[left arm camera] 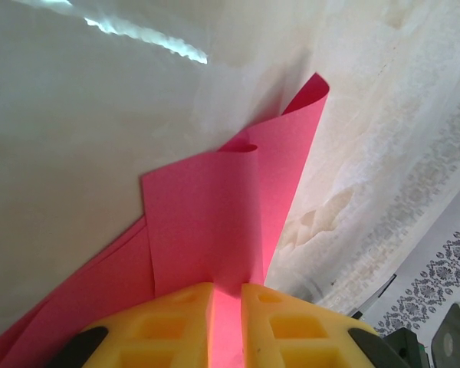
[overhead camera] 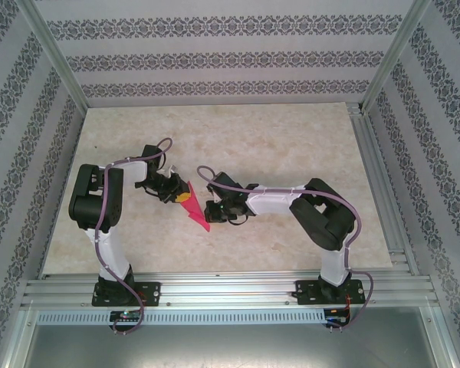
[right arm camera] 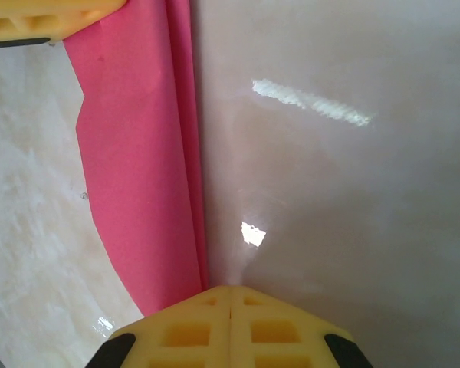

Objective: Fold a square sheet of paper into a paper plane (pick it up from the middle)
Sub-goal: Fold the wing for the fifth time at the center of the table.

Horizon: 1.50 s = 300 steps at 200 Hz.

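Yellow fingers (left arm camera: 176, 330) of the left gripper (overhead camera: 182, 196) are seen partly open over the pink paper (left arm camera: 207, 230), a thin strip of which fills the narrow slot between them in the left wrist view. From there the paper is spread away in several folded layers, with one flap curled over at its far end and a corner raised above the pale marbled table (overhead camera: 291, 153). The fingers (right arm camera: 184, 333) of the right gripper (overhead camera: 213, 212) are pressed fully together, pad against pad. A long crease of the paper is run down to their tips, yet whether any of it is pinched there cannot be told. In the top view the paper is shown as a narrow pointed wedge, lying between the two grippers near the middle of the table, with its tip directed toward the near edge.
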### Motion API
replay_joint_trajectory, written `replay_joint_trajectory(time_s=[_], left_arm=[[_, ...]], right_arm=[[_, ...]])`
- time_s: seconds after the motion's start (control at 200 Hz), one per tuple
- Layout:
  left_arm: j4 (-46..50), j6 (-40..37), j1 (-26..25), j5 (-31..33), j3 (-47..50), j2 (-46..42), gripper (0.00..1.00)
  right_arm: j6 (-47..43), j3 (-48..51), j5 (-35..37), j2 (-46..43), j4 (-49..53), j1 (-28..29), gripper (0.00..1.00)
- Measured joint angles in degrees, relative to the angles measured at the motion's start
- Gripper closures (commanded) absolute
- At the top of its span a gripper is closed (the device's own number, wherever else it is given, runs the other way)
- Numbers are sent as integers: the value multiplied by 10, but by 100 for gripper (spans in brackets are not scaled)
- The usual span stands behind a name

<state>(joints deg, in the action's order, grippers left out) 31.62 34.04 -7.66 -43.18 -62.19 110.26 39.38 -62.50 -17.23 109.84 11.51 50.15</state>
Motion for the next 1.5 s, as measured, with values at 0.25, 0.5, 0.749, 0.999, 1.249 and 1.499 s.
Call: replay_joint_trajectory(time_s=[0.25, 0.5, 0.749, 0.999, 1.249, 1.499], left_arm=[[3, -2, 1, 2, 0, -1, 81], [7, -2, 2, 7, 0, -7, 83], [9, -2, 5, 11, 2, -11, 85], [15, -6, 9, 30, 16, -29, 88], [19, -8, 11, 37, 34, -34, 88], [22, -10, 12, 41, 34, -38, 88]], right_arm=[[-10, -16, 18, 0, 43, 20, 98], [-31, -49, 47, 0, 82, 41, 99], [-33, -69, 45, 15, 89, 41, 100], [-42, -75, 51, 20, 111, 41, 100], [-32, -75, 31, 18, 70, 28, 99], [-14, -74, 4, 19, 25, 18, 99]])
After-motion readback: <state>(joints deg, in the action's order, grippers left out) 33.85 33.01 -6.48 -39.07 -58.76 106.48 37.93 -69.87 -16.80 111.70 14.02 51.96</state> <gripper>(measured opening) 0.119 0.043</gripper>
